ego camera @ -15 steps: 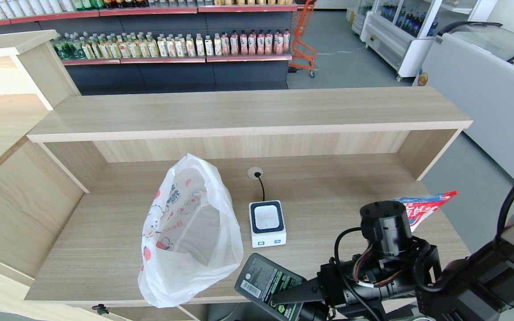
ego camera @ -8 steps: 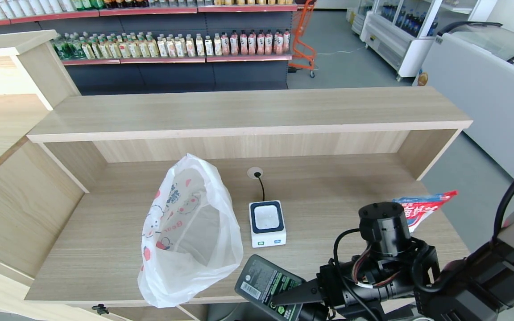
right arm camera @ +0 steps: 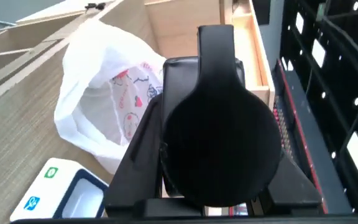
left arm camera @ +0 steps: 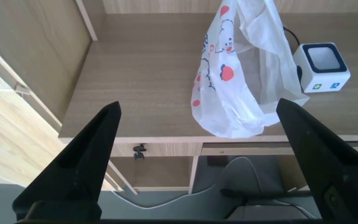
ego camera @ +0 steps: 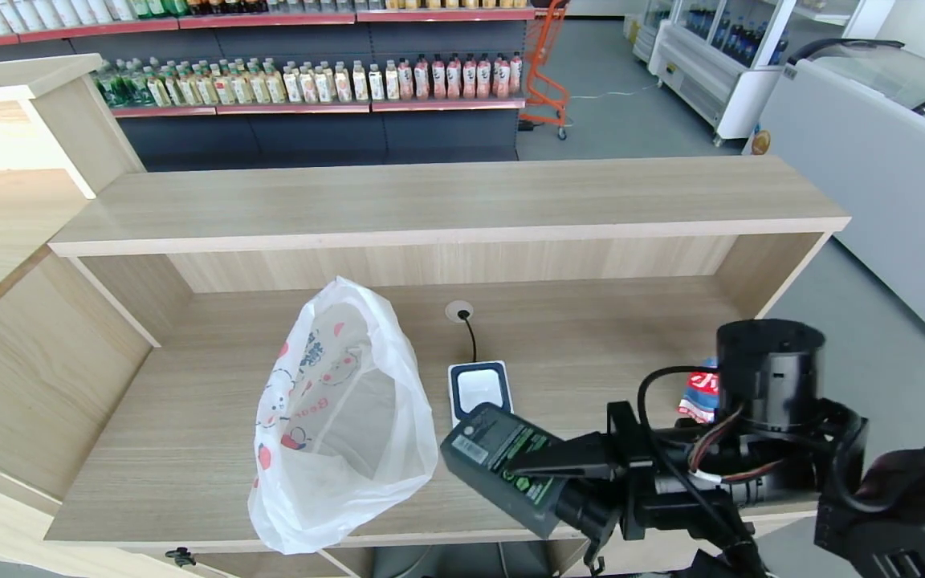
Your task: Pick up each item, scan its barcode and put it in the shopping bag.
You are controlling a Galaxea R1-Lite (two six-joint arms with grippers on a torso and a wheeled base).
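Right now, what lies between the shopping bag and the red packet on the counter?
In the head view: the scanner, its near part hidden by the dark box in the right gripper.

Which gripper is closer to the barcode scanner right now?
Right. The right gripper holds the dark package just above the scanner, at its near edge; the left gripper hangs open off the counter front edge, by the shopping bag.

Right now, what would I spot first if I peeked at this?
You would spot the right gripper holding a dark pack close to the white scanner on the counter. To their left stands the white shopping bag, mouth open.
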